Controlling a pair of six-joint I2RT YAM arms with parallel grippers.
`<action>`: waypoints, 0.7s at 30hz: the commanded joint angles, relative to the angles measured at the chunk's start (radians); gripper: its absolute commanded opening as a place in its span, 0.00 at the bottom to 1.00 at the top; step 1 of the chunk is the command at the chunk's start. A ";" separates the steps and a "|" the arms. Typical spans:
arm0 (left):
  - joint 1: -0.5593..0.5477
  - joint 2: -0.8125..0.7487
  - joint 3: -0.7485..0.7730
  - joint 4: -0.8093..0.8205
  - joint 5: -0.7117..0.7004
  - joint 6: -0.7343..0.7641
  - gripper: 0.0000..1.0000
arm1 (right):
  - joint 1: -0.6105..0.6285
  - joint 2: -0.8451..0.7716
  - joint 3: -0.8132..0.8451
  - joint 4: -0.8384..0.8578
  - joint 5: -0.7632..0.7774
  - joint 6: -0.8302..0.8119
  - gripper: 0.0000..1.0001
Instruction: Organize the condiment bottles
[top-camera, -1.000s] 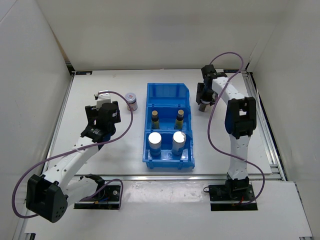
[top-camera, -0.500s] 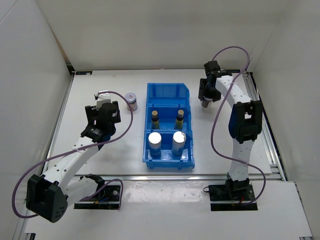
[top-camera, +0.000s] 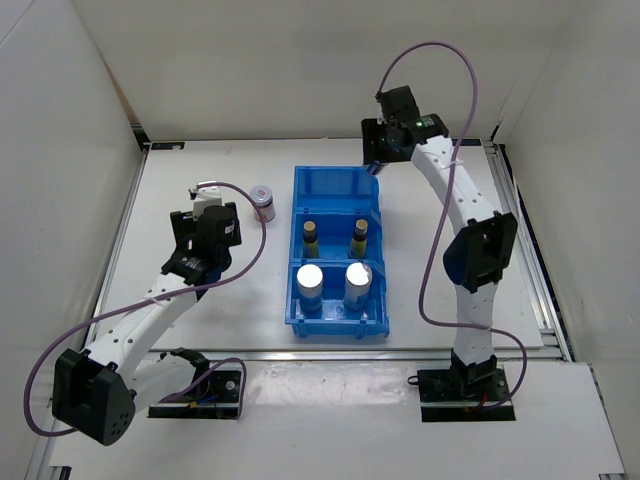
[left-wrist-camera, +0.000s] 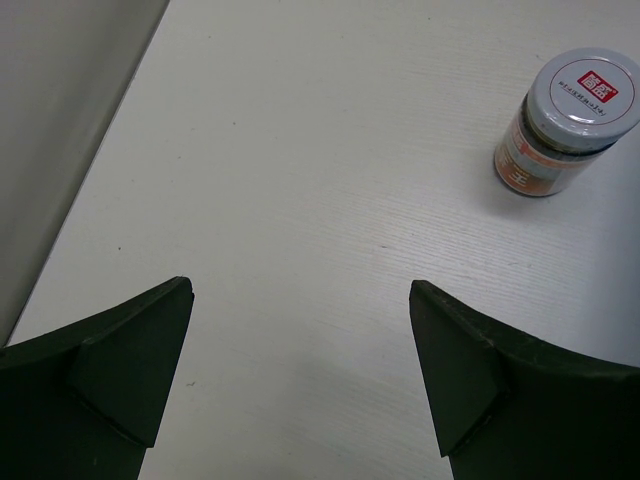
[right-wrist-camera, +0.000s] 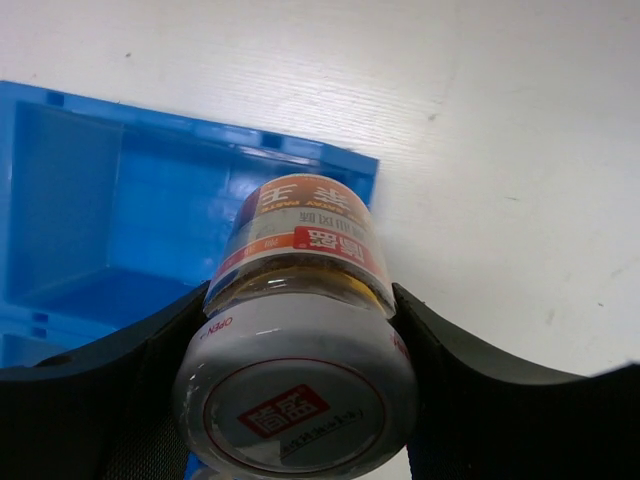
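Note:
My right gripper (top-camera: 376, 158) is shut on a squat grey-lidded jar (right-wrist-camera: 300, 350) and holds it above the far right corner of the blue bin (top-camera: 300, 180); the top view hides most of the jar. The bin holds two slim dark yellow-labelled bottles (top-camera: 310, 237) (top-camera: 359, 236) in its middle compartment and two white cylinders with silver tops (top-camera: 310, 283) (top-camera: 357, 280) in the near one. Its far compartment (right-wrist-camera: 90, 200) is empty. A second grey-lidded jar (top-camera: 263, 202) (left-wrist-camera: 567, 122) stands on the table left of the bin. My left gripper (top-camera: 208, 192) is open, near that jar.
White walls enclose the table on the left, back and right. Purple cables loop off both arms. The bin's rim (right-wrist-camera: 300, 152) lies right under the held jar.
My right gripper has lifted the jar from the table right of the bin and carried it left and farther back, over the bin's far right corner. The left arm has not moved.

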 joint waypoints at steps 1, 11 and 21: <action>-0.005 -0.026 0.012 0.002 0.006 0.005 1.00 | 0.021 0.081 0.066 -0.006 -0.049 0.001 0.00; -0.005 -0.035 0.012 0.012 0.015 0.005 1.00 | 0.076 0.246 0.143 -0.016 -0.023 0.045 0.04; -0.005 -0.035 0.012 0.012 0.024 0.005 1.00 | 0.085 0.319 0.154 -0.025 -0.003 0.045 0.35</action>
